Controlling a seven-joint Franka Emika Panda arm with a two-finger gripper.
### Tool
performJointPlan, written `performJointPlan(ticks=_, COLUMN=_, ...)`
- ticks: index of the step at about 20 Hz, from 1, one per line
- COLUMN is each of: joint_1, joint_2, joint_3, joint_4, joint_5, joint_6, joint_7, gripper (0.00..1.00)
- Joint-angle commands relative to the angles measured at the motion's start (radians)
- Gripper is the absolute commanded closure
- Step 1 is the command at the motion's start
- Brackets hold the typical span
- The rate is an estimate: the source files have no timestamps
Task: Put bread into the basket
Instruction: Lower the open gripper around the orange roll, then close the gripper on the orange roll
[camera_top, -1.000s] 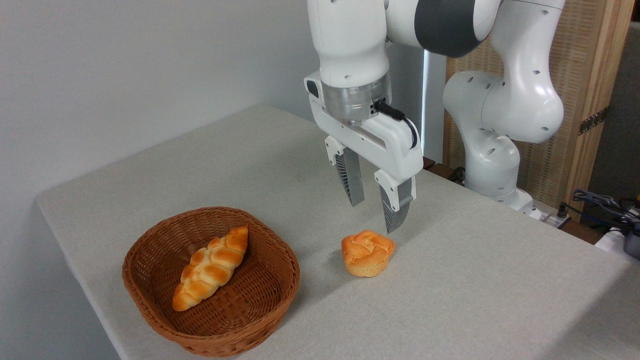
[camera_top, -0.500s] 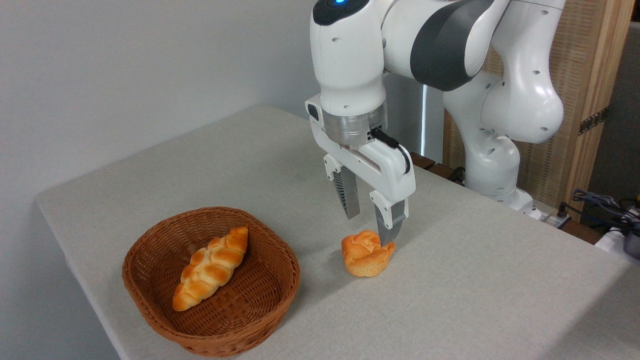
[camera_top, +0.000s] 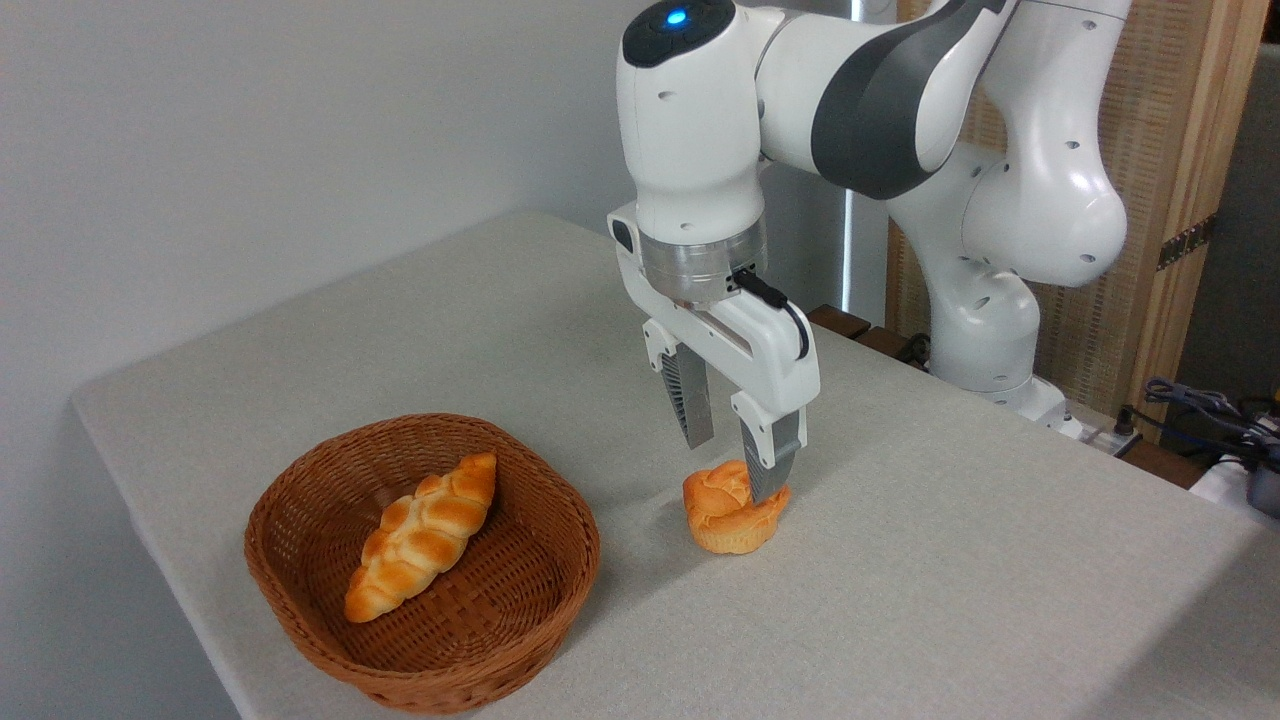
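- The tool (camera_top: 732, 470) is pointing straight down over the bread (camera_top: 733, 515), with its two grey fingers spread apart and holding nothing.
- The nearer finger (camera_top: 768, 462) is overlapping the right part of the bun's knotted top; whether it is pressing on the crust or just standing in front of it cannot be told from this view.
- The farther finger (camera_top: 693, 400) is hanging behind and to the left of the bun, with its tip ending above the bun's top.
- The bread is sitting on the grey tabletop (camera_top: 950, 560), upright on its paler base, just right of the basket (camera_top: 330, 620) and apart from it.
- The basket is resting near the front left edge of the tabletop and is carrying a long braided loaf (camera_top: 422, 535), which is lying diagonally across its woven floor.
- The white arm (camera_top: 880, 110) is bending in from the upper right, with a blue light glowing on its top joint.
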Motion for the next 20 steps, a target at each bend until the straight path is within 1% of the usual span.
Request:
performJointPlan(ticks=1, joint_1=-0.002, joint_2=-0.013, joint_3=0.003, joint_4=-0.024, joint_5=-0.014, joint_6=0.039, joint_7=0.006, gripper=0.00)
performJointPlan(ticks=6, joint_1=-0.002, joint_2=-0.012, joint_3=0.002, joint_4=-0.040, joint_5=-0.012, joint_6=0.059, joint_7=0.006, gripper=0.00)
performJointPlan(ticks=9, joint_1=-0.001, joint_2=-0.013, joint_3=0.003, joint_4=-0.073, joint_5=-0.003, joint_6=0.083, joint_7=0.006, gripper=0.00)
performJointPlan(ticks=14, joint_1=-0.001, joint_2=-0.013, joint_3=0.002, joint_4=-0.078, joint_5=-0.003, joint_6=0.091, joint_7=0.006, gripper=0.01)
performJointPlan(ticks=18, joint_1=-0.002, joint_2=-0.013, joint_3=0.002, joint_4=-0.078, joint_5=-0.003, joint_6=0.102, joint_7=0.009, gripper=0.21)
performJointPlan(ticks=20, joint_1=-0.002, joint_2=-0.013, joint_3=0.002, joint_4=-0.078, joint_5=-0.003, joint_6=0.102, joint_7=0.009, gripper=0.33)
